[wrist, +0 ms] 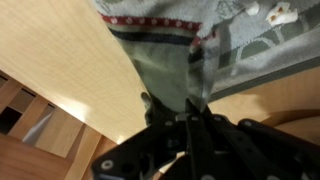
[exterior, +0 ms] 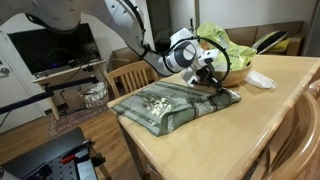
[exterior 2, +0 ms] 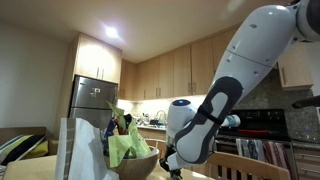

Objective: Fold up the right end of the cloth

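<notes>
pincer clamped on the cloth's bowl-side end

in an exterior view the large rectangular grey-green cloth [exterior: 170,108] with a cream floral band lies on the pale wooden table [exterior: 210,145]. its long axis runs from the table's edge toward the bowl of green plastic bags. the pincer [exterior: 212,82] sits at the end beside that bowl, the rest of the cloth stretching away from it. in an exterior view the white robot arm [exterior 2: 215,105] blocks the grip and the cloth is hidden. in the wrist view the pincer [wrist: 188,112] is closed tight on a raised pleat of the cloth's edge; the fold likely means carrying it back along that axis.
</notes>
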